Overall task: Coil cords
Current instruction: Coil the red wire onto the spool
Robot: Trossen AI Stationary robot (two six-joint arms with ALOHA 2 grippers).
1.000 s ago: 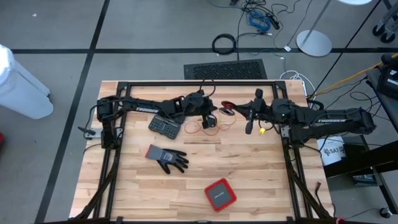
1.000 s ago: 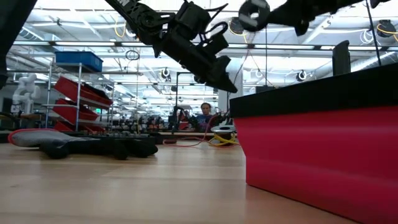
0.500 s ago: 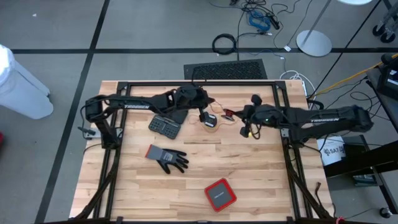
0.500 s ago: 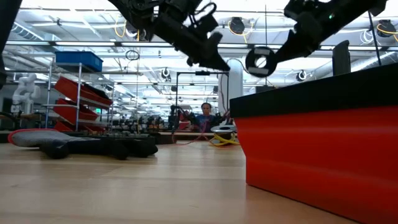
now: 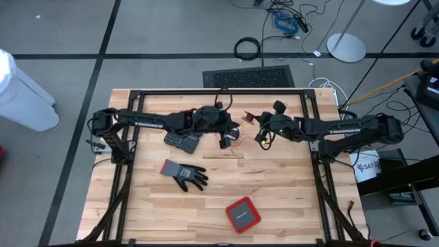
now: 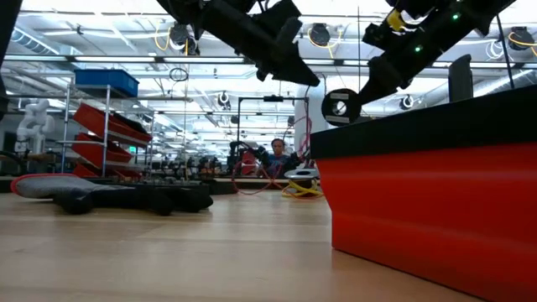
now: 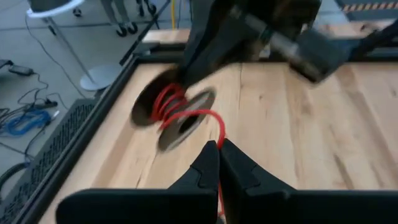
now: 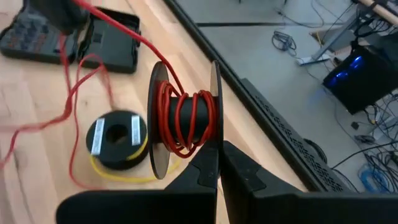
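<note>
The red cord is partly wound on a small black spool (image 8: 186, 118), which my right gripper (image 8: 219, 163) holds above the table's far middle. The spool also shows in the high view (image 5: 251, 118) and the low view (image 6: 340, 106). My left gripper (image 7: 219, 149) is shut on the red cord close beside the spool (image 7: 174, 111); in the high view the left gripper (image 5: 225, 134) stands left of it. The yellow cord sits on a second spool (image 8: 117, 140) that lies flat on the table (image 5: 232, 138). My left gripper pinches the red cord (image 7: 219, 129) between its two shut fingertips, a short way from the spool. The cord runs on from the fingers up to the spool, and its other part hangs down toward the table. My right gripper pinches the rim of one of the spool's flanges (image 8: 214, 144) between its two fingers. The spool is lifted clear of the table, with the red turns around its core.
A black case (image 5: 182, 140) lies left of the grippers. A grey glove (image 5: 184, 174) lies nearer, and a red box (image 5: 242, 214) stands at the near edge; it fills the low view's right (image 6: 428, 210). Loose red cord (image 8: 74, 99) lies on the wood.
My right gripper has carried the spool lower. My left gripper has risen a little while staying shut on the red cord. The loose red loop on the table has grown smaller.
</note>
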